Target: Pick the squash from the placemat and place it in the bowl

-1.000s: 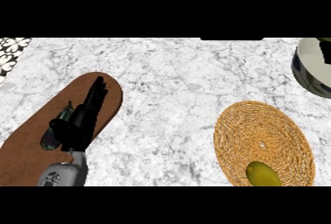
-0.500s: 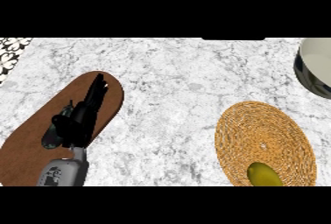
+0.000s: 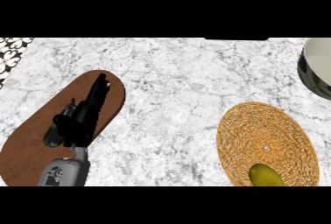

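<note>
Bowl (image 3: 317, 65) at top right | squash (image 3: 265, 176) on placemat (image 3: 268, 140) | no writing

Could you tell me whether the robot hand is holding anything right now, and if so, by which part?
Nothing is held. The left robot hand hovers with straight fingers over the brown board; the squash lies untouched on the placemat.

A counter (image 3: 174, 78) of white marble with grey veins is filling almost the whole view. At its far left corner, a small patch with a black and white pattern (image 3: 12, 49) is showing. The light is falling evenly, giving only soft shadows on the stone.
</note>
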Robot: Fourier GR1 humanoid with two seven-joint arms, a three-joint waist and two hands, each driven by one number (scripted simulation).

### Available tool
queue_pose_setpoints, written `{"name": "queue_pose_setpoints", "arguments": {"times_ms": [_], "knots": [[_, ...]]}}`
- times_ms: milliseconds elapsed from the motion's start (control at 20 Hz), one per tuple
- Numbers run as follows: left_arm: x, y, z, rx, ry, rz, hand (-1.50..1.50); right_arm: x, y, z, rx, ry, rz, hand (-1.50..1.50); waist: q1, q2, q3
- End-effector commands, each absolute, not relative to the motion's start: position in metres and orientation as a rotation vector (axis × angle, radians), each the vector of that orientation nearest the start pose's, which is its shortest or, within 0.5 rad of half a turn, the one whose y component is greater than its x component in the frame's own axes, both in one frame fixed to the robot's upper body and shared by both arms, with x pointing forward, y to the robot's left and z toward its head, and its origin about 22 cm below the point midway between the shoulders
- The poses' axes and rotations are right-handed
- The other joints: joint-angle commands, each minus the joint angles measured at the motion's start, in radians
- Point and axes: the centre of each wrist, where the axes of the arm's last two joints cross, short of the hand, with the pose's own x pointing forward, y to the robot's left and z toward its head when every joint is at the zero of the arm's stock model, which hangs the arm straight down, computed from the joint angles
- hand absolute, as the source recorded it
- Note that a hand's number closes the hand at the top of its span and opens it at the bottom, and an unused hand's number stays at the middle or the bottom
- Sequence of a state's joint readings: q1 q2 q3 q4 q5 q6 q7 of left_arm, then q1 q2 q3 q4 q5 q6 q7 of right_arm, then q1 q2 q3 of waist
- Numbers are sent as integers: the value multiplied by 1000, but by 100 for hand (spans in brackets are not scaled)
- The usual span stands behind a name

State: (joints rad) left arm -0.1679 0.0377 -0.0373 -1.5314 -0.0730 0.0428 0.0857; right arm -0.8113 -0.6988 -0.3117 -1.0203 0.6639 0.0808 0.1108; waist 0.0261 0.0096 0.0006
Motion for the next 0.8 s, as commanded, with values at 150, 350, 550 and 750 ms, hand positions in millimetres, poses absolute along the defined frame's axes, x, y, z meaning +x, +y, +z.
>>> {"name": "queue_pose_setpoints", "arguments": {"times_ms": [150,350,550,750], "knots": [[287,211,35,46,-1612,-128,0,397,-434,206,-1281,-1404,482,150,14,5,1],[285,214,38,15,-1598,-152,0,390,-460,185,-1278,-1366,452,150,15,5,1],[279,197,26,14,-1608,-139,0,365,-495,163,-1135,-1304,499,150,24,14,3],[279,200,33,8,-1625,-153,0,360,-504,156,-981,-1278,429,-150,29,14,4]]}}
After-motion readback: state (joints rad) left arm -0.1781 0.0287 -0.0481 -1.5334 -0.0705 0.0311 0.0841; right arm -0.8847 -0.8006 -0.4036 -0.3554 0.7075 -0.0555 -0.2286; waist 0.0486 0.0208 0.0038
